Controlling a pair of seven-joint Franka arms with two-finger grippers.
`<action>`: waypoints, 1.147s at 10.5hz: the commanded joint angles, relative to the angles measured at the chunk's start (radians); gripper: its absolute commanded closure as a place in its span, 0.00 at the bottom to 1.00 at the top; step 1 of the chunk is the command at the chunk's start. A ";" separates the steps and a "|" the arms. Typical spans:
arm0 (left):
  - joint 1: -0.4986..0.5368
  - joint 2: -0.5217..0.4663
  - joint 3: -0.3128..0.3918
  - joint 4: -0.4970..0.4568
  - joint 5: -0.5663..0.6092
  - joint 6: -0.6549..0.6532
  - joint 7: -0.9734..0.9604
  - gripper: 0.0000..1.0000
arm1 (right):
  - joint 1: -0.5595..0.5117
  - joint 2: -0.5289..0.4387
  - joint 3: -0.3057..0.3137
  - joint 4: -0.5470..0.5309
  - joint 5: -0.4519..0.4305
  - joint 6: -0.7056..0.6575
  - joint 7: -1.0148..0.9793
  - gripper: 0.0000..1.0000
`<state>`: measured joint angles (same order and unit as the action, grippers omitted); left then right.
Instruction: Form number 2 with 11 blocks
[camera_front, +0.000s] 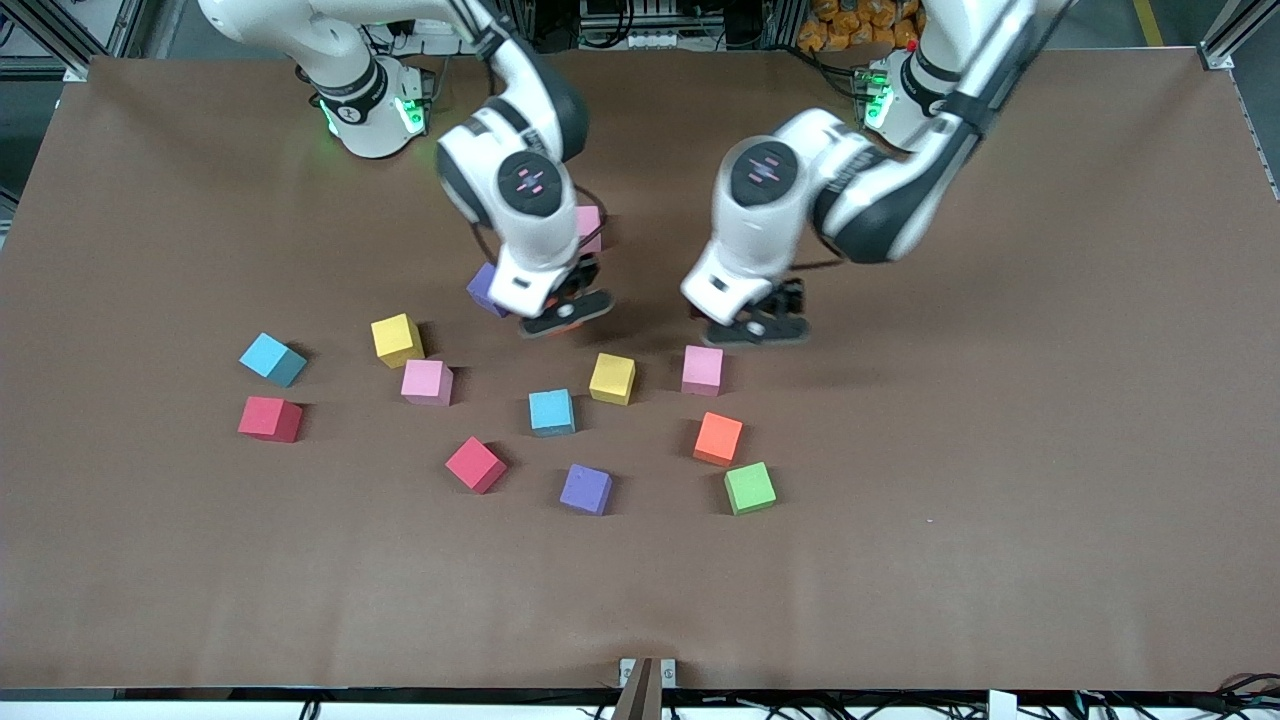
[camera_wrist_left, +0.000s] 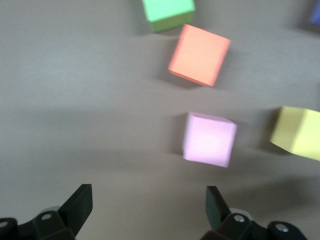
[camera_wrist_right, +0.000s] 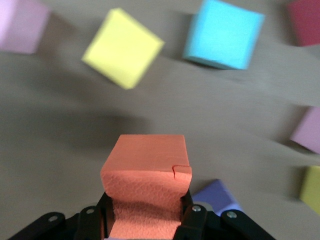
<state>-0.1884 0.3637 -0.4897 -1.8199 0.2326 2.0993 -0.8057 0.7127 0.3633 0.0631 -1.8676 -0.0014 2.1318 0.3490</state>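
Note:
Several blocks lie scattered on the brown table (camera_front: 1000, 500), and no number 2 shows. My right gripper (camera_front: 565, 315) is shut on an orange block (camera_wrist_right: 146, 170) above the table, beside a purple block (camera_front: 483, 288) that it partly hides. My left gripper (camera_front: 765, 325) hangs open with nothing between its fingers (camera_wrist_left: 80, 205), high over the table next to a pink block (camera_front: 702, 370) (camera_wrist_left: 209, 139). A yellow block (camera_front: 612, 378) and a light blue block (camera_front: 552, 412) lie nearer the front camera than the right gripper.
Another orange block (camera_front: 718, 438), a green (camera_front: 750, 488), a purple (camera_front: 586, 489) and a red (camera_front: 475, 464) lie nearer the camera. Yellow (camera_front: 397, 339), pink (camera_front: 427, 382), light blue (camera_front: 272, 359) and red (camera_front: 270, 418) blocks lie toward the right arm's end. A pink block (camera_front: 590, 225) shows by the right arm.

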 joint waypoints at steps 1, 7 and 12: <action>0.120 -0.046 -0.020 -0.052 -0.071 0.015 0.129 0.00 | 0.029 0.034 0.070 0.018 0.003 0.059 -0.011 1.00; 0.176 0.020 -0.012 -0.059 -0.070 0.027 0.177 0.00 | 0.019 0.042 0.213 -0.022 -0.049 0.074 -0.583 1.00; 0.156 0.032 -0.020 -0.053 -0.076 0.048 0.189 0.00 | 0.027 0.033 0.290 -0.145 -0.147 0.069 -0.745 1.00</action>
<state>-0.0315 0.3935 -0.5055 -1.8681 0.1619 2.1235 -0.6076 0.7520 0.4055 0.3196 -1.9756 -0.1084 2.1998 -0.3751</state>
